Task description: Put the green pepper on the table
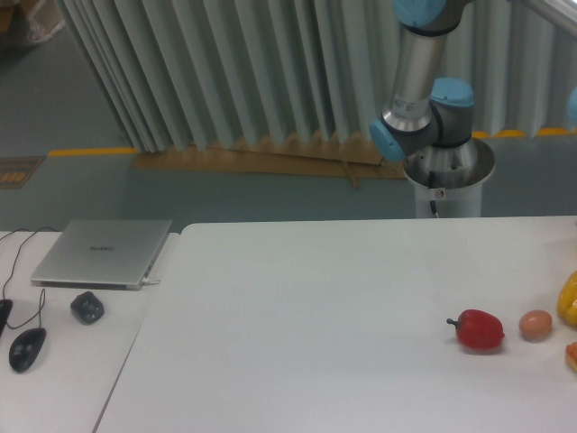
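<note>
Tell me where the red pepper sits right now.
The red pepper lies on the white table, toward its right side in the camera view, stem pointing left. The small orange-tan ball sits just to its right, apart from it.

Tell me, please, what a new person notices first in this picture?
First, the glossy red bell pepper lying on the large white table near its right side, with a small orange-tan egg-like ball just right of it. Behind, the grey-and-blue robot arm rises on its pedestal; its fingers are out of view.
</note>
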Motion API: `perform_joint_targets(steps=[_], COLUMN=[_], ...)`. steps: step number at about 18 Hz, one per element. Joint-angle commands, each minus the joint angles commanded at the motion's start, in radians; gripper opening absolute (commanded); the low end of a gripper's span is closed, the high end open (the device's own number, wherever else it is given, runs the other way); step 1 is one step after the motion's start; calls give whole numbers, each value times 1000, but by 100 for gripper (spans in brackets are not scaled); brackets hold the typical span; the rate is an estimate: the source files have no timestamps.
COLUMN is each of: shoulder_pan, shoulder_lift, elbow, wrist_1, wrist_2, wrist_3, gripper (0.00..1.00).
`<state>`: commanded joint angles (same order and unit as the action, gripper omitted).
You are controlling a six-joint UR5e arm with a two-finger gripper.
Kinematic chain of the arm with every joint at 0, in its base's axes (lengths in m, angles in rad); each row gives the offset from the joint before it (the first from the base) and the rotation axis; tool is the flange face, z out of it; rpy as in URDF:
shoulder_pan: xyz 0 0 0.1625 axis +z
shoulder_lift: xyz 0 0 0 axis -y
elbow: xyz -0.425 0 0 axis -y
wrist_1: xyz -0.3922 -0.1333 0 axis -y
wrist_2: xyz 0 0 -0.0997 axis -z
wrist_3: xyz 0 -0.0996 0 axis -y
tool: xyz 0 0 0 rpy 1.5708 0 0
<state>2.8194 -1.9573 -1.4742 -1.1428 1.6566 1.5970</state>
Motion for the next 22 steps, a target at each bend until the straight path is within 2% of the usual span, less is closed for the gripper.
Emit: perform_joint_targets(steps=[11, 19, 22], shoulder_pan=[46, 48, 46], shoulder_lift=[-72, -137, -152], elbow=[37, 77, 86], wrist_1=[9, 60, 61], wrist_2=[-3, -3, -3], wrist_3=[-2, -3, 1], gripper=[100, 100, 100])
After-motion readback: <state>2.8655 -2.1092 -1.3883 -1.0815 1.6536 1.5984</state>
